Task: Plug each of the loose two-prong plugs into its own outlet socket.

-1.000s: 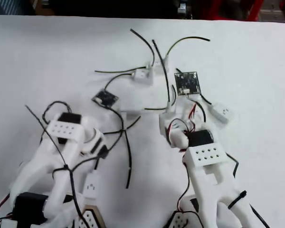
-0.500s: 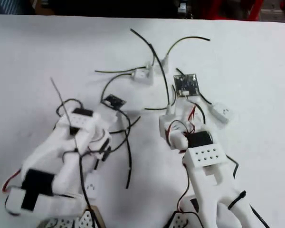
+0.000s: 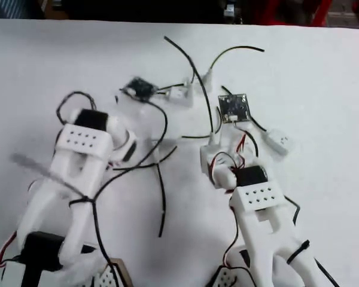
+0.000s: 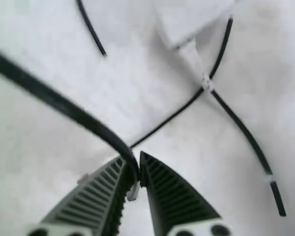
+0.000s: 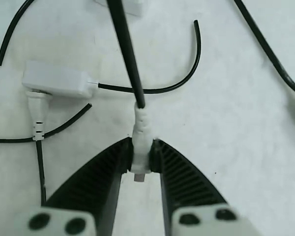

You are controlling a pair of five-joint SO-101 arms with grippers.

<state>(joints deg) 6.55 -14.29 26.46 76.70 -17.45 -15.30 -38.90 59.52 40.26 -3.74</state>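
Holds a white plug (image 5: pixel 141 132) in the right gripper (image 5: pixel 141 153), ribbed black fingers (image 5: pixel 110 172) shut tight on the moulded body, close over the white table (image 5: pixel 246 123). Looks light and rigid at that body: smooth plastic, probably slippery but for the ribbing. Trails a black cord (image 5: pixel 125 49) from the narrow neck, round and rubbery, springy enough to keep its own curve and likely to tug the plug off line. Best held as held here, on the stiff body near the prong end, never on the cord. Shows a pale stub below the grip, perhaps a prong; too small to tell.

Pinches a thick cord (image 4: pixel 64 105) in the left gripper (image 4: pixel 136 179), fingers all but together, with a small pale piece (image 4: pixel 132 191) caught at the tips. Seems the poorer hold: bends too easily to give much control over aim.

Lies near the held plug on the table: a white socket block (image 5: pixel 56 78), boxy, matte, square-edged, with cords at both ends. Probably light enough to slide under a push, so worth bracing. Rests beside the right arm: a second block (image 3: pixel 279 141), small and pale, apparently with two holes on its face.
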